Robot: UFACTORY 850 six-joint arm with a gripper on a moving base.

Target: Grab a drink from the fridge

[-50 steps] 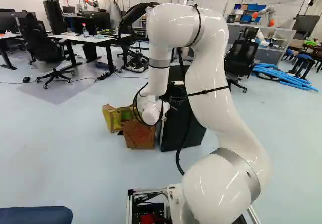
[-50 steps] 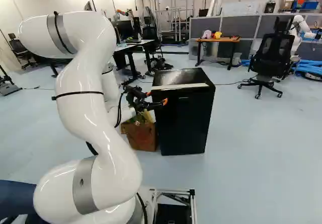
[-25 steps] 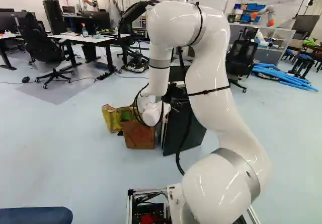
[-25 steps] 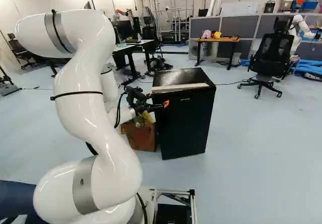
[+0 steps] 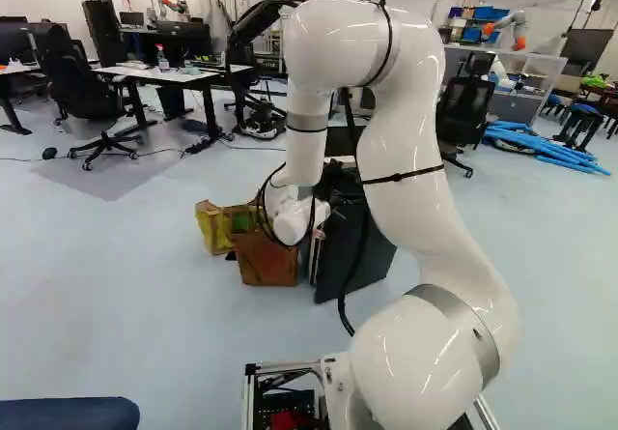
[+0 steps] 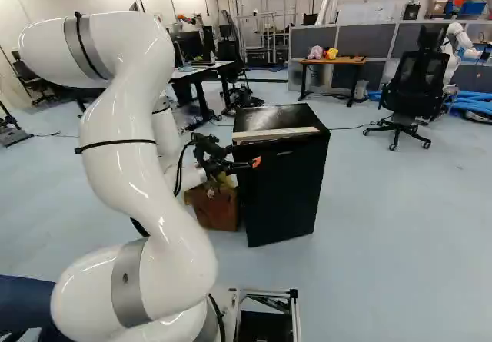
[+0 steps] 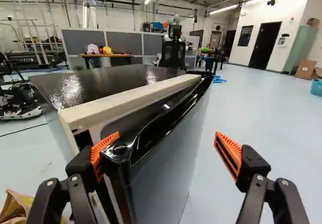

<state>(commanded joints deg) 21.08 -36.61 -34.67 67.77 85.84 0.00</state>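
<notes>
The black fridge stands ahead of the arm, its door ajar, with a gap beside the pale strip along its top front edge. At the door's free edge is my gripper, in the right base view. Seen in the wrist view, the gripper is open: one orange pad lies at the door's corner on the gap side, while the other pad stands well clear of the door's outer face. Nothing is gripped. The fridge's inside is hidden, and no drink shows.
A brown cardboard box and a yellow bag or box stand on the floor beside the fridge. Farther back are an office chair, a desk, a small wooden table and another robot.
The fridge door has swung a little farther out from the body, with the gripper at its edge. My arm has drawn back slightly. The base has not moved, and the fingers remain open.
</notes>
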